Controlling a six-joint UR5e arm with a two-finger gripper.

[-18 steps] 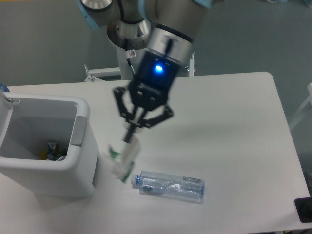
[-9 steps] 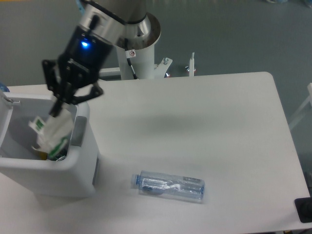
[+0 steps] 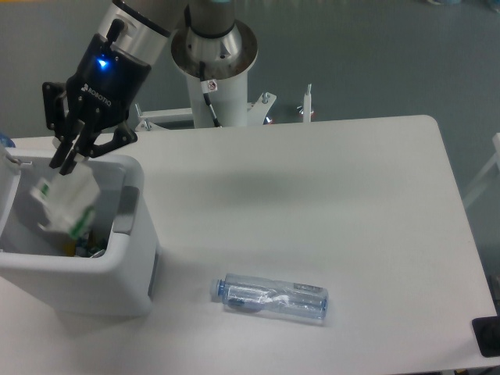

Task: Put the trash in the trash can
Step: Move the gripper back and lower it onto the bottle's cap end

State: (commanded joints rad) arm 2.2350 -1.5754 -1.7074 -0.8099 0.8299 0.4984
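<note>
The hand (image 3: pixel 69 158) has moved further left over the bin (image 3: pixel 78 258) since half a second ago. Its fingers look slightly parted, and the paper wad (image 3: pixel 64 205) now sits just below them, blurred, inside the bin's opening; whether it is still gripped I cannot tell. The bottle (image 3: pixel 272 298) lies unmoved on the worktop (image 3: pixel 328 203), right of the bin.

Even cool overhead light, soft shadows on table (image 3: pixel 312 187); paper wad (image 3: pixel 66 205) motion-blurred
</note>
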